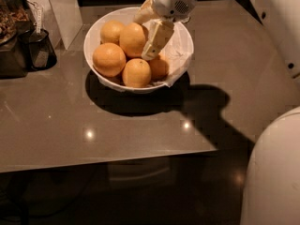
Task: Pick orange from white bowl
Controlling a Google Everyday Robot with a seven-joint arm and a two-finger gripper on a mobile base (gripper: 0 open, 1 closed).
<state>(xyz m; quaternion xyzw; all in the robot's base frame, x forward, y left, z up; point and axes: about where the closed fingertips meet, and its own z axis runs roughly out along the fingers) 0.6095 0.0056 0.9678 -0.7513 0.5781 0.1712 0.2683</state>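
The white bowl [185, 30] stands at the back of the brown table, lined with crinkled white material [178, 55]. It holds several oranges. The largest orange [129, 39] lies at the upper middle of the pile. My gripper [141, 38] reaches down into the bowl from above. One finger [156, 40] lies against the orange's right side and the other [143, 14] against its top rear. The orange rests among the others. A smaller orange with a dark stem dot [136, 72] lies at the bowl's front.
More oranges [108, 59] fill the bowl's left. A dark container [40, 48] and a white panel [61, 8] stand at the back left. The table's front edge [117, 161] runs below. My white body [274, 172] fills the lower right.
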